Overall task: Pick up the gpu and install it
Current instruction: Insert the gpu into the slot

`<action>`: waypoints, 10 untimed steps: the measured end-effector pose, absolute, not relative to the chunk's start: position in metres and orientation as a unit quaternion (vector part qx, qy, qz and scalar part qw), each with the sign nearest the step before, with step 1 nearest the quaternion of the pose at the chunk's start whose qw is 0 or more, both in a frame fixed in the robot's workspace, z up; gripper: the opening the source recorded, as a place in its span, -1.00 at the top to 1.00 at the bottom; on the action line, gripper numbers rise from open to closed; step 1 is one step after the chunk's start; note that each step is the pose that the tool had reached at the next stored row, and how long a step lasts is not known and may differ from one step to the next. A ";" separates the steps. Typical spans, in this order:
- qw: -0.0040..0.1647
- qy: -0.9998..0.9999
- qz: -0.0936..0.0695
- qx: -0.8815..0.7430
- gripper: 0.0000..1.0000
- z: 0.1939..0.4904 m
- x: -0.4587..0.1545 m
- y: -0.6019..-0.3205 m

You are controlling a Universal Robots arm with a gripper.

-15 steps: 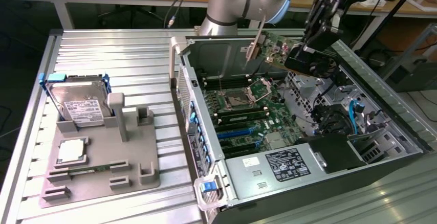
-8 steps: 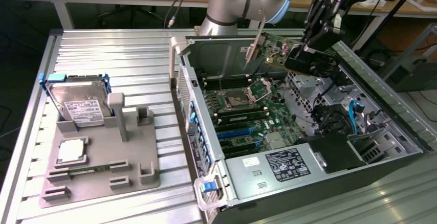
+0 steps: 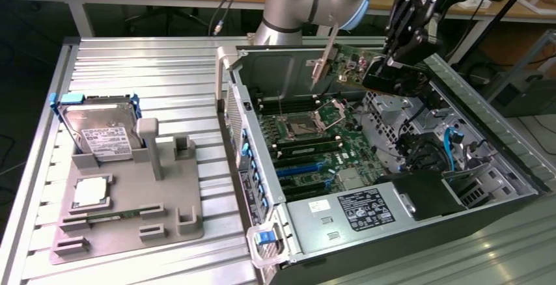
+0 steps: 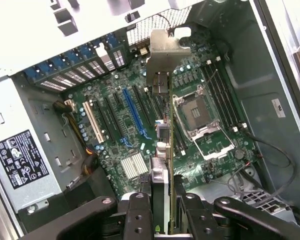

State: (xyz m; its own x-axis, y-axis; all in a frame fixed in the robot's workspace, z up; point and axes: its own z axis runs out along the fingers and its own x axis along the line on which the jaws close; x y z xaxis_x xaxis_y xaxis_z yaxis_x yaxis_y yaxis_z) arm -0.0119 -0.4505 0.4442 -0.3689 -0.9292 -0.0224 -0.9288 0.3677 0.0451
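Well off to the exterior view's left of the end effector (image 3: 382, 73), a gray holder (image 3: 130, 233) lies on the ridged metal tabletop (image 3: 130, 64). A hard drive (image 3: 104, 138) with a white label leans upright in the holder, and a small square chip (image 3: 91, 192) lies flat in it. Both are far from the end effector.

Closer in stands the open computer case (image 3: 278, 70). Its motherboard (image 3: 317, 148) lies below the end effector, and the processor socket (image 3: 308, 127) sits lower and a little to the exterior view's left.

The gpu (image 3: 347, 64) hangs above the case's open side — the end effector is clenched on one end of it. Its silver bracket (image 3: 325, 54) is at the end farthest from the grip.

In the wrist view a black finger (image 4: 140, 215) presses on each face of the card. The card runs edge-on away from them over the board, between the blue slot (image 4: 134, 112) and the socket, and is not yet seated in any slot.

The power supply (image 3: 361, 210) lies low in the case, well beneath the end effector.
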 end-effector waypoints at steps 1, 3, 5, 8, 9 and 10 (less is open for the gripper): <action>0.004 -0.824 -0.025 0.567 0.46 0.444 -0.012 -0.450; 0.004 -0.819 -0.025 0.573 0.46 0.444 -0.012 -0.450; 0.004 -0.814 -0.025 0.580 0.46 0.444 -0.012 -0.450; 0.004 -0.807 -0.025 0.589 0.46 0.444 -0.012 -0.450; 0.004 -0.805 -0.025 0.593 0.46 0.444 -0.012 -0.450; 0.004 -0.803 -0.025 0.596 0.46 0.444 -0.012 -0.450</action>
State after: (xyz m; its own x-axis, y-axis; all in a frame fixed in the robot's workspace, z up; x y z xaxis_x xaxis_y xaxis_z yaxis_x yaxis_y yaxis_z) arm -0.0119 -0.4505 0.4443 -0.2906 -0.9566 -0.0224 -0.9562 0.2894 0.0451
